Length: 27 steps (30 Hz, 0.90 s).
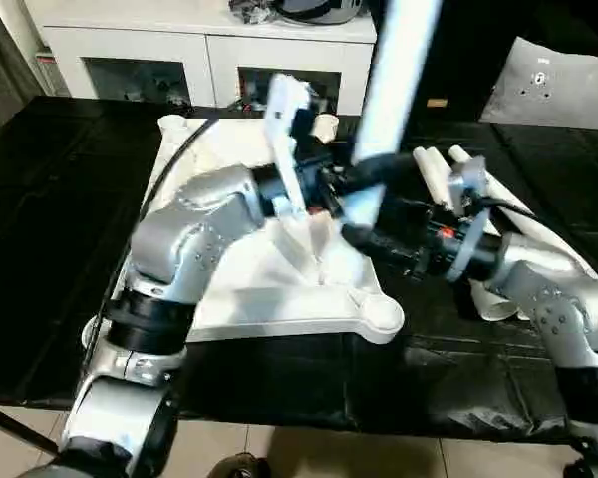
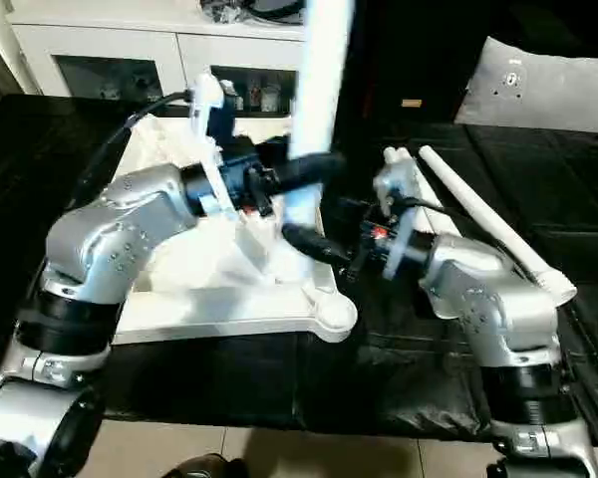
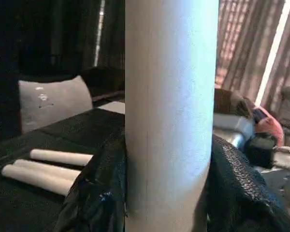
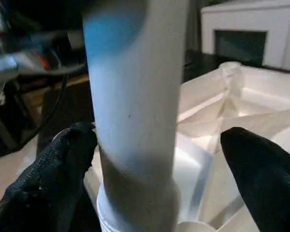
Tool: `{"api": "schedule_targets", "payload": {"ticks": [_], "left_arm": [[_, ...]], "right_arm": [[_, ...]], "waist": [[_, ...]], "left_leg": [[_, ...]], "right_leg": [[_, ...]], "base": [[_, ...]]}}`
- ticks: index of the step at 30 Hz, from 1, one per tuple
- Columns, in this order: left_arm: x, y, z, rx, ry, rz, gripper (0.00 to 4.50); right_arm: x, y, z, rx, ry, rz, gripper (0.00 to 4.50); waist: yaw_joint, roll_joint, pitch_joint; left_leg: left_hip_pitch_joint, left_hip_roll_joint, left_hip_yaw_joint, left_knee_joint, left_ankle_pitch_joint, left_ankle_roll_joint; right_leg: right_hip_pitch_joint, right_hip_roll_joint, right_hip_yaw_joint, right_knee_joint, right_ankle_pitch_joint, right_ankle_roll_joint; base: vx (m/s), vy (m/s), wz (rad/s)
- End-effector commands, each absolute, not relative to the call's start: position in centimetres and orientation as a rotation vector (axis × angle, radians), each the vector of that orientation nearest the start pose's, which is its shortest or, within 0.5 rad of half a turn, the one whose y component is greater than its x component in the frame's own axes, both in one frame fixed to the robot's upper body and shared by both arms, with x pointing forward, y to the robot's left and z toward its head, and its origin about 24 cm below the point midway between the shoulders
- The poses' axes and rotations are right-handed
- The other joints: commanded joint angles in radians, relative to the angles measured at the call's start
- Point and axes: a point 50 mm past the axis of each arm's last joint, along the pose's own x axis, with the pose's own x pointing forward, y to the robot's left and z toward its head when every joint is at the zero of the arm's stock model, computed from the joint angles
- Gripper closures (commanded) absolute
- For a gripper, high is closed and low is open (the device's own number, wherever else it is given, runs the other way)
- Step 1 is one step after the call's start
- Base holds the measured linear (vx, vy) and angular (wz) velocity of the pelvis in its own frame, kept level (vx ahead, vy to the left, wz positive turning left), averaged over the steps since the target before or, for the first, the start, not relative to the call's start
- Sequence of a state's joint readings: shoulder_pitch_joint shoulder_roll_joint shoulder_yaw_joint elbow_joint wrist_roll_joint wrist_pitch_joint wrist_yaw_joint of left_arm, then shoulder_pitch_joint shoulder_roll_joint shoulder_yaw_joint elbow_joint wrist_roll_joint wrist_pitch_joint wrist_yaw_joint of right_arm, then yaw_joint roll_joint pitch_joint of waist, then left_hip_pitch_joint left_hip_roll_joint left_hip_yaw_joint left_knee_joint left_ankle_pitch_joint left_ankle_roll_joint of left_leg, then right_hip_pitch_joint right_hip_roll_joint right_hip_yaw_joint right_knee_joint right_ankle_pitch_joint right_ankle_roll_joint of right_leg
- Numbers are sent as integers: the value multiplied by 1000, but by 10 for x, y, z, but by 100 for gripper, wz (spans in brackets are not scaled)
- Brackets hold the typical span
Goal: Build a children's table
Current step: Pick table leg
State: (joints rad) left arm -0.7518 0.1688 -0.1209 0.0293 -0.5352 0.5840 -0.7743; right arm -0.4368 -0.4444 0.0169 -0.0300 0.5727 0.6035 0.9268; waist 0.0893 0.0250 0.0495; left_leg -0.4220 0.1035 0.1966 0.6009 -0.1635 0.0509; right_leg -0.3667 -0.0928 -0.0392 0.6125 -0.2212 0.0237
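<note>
The white plastic rectangular table top [image 1: 279, 289] lies upside down on the black-covered work surface [image 1: 60, 249], its ribbed underside facing up and a round corner socket [image 1: 382, 317] showing empty at the near corner. One long white tubular leg [image 1: 399, 80] stands nearly upright over the top's right side, held by the left arm. The left gripper [image 3: 169, 193] is clenched on the leg, its black fingers [image 3: 94, 193] pressed against either side of the tube. The right gripper [image 4: 154, 159] sits lower down near the leg's base, its black fingers [image 4: 261, 164] spread to each side with a gap on at least one side, so it looks released rather than squeezing. The assembly seems to be at an early stage: this looks like the first leg being seated, and I cannot tell whether it is fully home. Three more white tubular legs [image 3: 48, 166] lie side by side on the black surface beside the top, making four legs in all.
</note>
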Motion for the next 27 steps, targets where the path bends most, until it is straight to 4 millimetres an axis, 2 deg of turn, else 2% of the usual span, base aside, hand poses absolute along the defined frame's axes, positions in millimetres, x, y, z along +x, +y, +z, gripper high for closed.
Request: {"api": "schedule_targets", "payload": {"ticks": [1, 4, 7, 8, 14, 15, 17, 18, 23, 27], "left_arm": [[310, 48, 207, -115, -126, -1288, 264], [309, 47, 206, -110, -132, -1290, 264], [308, 46, 206, -106, -137, -1299, 264], [307, 45, 206, -106, -138, -1304, 264], [304, 42, 202, -96, -130, -1327, 264], [304, 41, 202, -95, -130, -1327, 264], [304, 41, 201, -93, -125, -1325, 264], [304, 41, 200, -93, -125, -1324, 264], [304, 40, 200, -95, -126, -1323, 264], [304, 40, 201, -93, -128, -1321, 265]], "right_arm": [[295, -148, 141, 109, 127, 1140, 0], [295, -147, 141, 108, 134, 1154, 0], [296, -146, 139, 119, 145, 1144, 0], [297, -146, 138, 123, 148, 1140, 26], [296, -143, 135, 136, 156, 1149, 53], [296, -143, 135, 136, 156, 1150, 75], [296, -143, 135, 140, 156, 1155, 78], [296, -142, 135, 141, 156, 1157, 98], [295, -141, 134, 147, 160, 1167, 131], [294, -140, 133, 151, 167, 1174, 175]], "waist": [[-2, -15, -62], [-3, -17, -63], [-3, -17, -62], [-3, -18, -62], [-3, -18, -63], [-2, -18, -63], [-3, -17, -63], [-4, -18, -63], [-3, -18, -64], [-3, -18, -64]], "left_leg": [[50, 126, -57, -83, -255, -29], [48, 126, -56, -81, -235, -13], [48, 126, -56, -80, -237, -9], [48, 126, -56, -80, -240, -10], [50, 126, -55, -80, -236, -12], [50, 126, -55, -80, -233, -11], [49, 127, -55, -80, -229, -8], [49, 126, -55, -79, -227, -7], [49, 126, -54, -78, -223, -1], [49, 126, -55, -79, -233, -7]], "right_leg": [[18, -89, 41, -62, -81, -268], [20, -88, 40, -60, -58, -274], [20, -90, 40, -61, -74, -275], [19, -89, 40, -62, -84, -274], [18, -88, 40, -60, -77, -276], [18, -88, 40, -60, -73, -276], [19, -87, 40, -59, -67, -275], [20, -88, 40, -59, -63, -277], [20, -88, 40, -59, -61, -281], [20, -87, 39, -59, -68, -279]], "base": [[0, 0, 0], [0, 0, 0], [0, 0, 0], [0, 0, 0], [0, 0, 0], [0, 0, 0], [0, 0, 0], [0, 0, 0], [0, 0, 0], [0, 0, 0]]}}
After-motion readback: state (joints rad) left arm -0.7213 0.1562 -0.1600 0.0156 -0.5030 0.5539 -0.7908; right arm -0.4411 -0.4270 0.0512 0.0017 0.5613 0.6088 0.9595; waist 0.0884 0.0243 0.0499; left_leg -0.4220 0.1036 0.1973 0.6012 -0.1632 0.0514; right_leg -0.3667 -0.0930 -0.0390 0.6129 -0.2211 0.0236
